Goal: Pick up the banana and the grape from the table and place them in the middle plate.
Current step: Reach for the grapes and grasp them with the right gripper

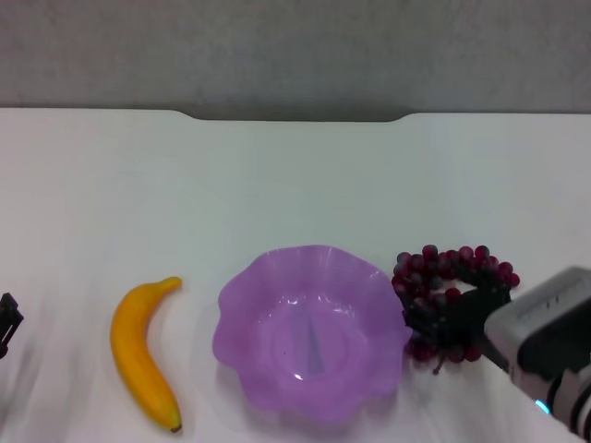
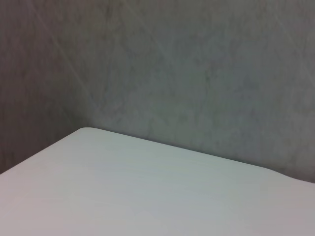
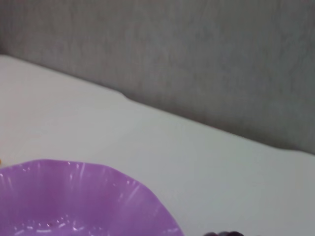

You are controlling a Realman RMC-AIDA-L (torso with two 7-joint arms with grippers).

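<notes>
Two fruits flank middle plate (image 1: 314,388); right gripper (image 1: 441,318) over grape (image 1: 452,263), fingers open

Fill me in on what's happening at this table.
The right gripper is above the grape beside the middle plate, its dark fingers open over the bunch. The plate holds nothing yet. The banana lies untouched on the table on the plate's other side, and the left gripper sits at the table's edge.

On the table (image 1: 295,175), the banana (image 1: 140,353) lies left of the middle plate (image 1: 242,305), the grape (image 1: 450,269) right.
</notes>
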